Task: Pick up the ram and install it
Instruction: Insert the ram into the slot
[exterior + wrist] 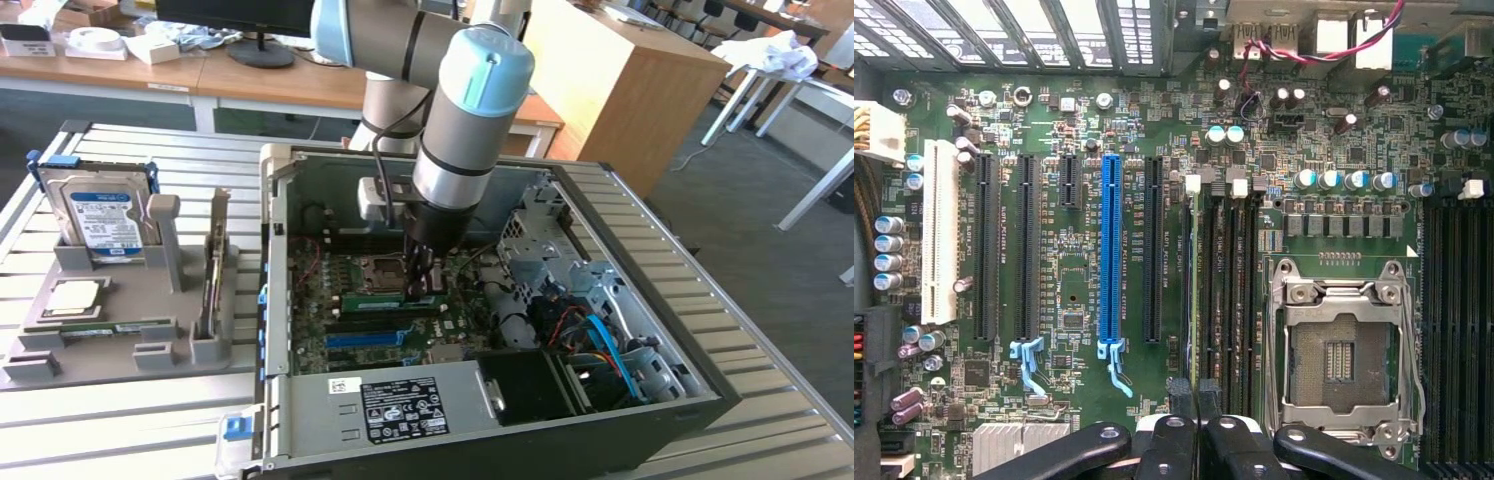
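Observation:
The ram (pixel 1195 290) is a thin green stick seen edge-on, standing along the first black memory slot beside the processor socket (pixel 1344 350). In the exterior view the ram (pixel 384 298) appears as a short green strip on the motherboard. My gripper (pixel 1197 400) is directly over one end of it, its black fingers (pixel 1179 440) pressed together with the stick's edge running out from between them. In the exterior view my gripper (pixel 424 290) reaches straight down into the open computer case (pixel 641 250).
A blue expansion slot (pixel 1111 250) and black slots lie beside the memory slots. Cables and a drive cage (pixel 601 330) fill the case's right side in the exterior view. A grey holder (pixel 134 290) at that view's left carries a hard drive (pixel 100 215), a processor chip, a green stick and a card.

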`<state>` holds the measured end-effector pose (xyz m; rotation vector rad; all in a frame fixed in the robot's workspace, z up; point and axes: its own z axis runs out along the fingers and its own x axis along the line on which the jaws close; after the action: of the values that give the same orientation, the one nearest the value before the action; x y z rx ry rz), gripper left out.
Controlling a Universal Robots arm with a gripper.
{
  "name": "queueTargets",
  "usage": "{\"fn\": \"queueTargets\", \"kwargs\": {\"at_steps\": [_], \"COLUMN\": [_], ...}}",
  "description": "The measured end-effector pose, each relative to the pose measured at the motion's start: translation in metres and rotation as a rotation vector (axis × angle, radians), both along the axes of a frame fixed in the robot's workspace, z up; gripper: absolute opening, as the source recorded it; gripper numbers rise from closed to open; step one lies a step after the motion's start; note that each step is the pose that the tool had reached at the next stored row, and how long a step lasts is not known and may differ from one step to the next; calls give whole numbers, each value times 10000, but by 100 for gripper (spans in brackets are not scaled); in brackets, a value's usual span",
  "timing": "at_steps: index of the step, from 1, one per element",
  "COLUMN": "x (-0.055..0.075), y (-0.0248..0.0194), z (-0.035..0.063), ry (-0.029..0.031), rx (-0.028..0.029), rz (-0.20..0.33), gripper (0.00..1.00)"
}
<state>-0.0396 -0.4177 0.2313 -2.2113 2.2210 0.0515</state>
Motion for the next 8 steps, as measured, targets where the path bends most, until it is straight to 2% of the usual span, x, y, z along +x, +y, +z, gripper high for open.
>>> {"fn": "queueTargets", "kwargs": {"at_steps": [8], "x": [0], "y": [0], "z": [-12], "ry": [1], "rx": [-1], "rz": [2], "gripper": [11]}}
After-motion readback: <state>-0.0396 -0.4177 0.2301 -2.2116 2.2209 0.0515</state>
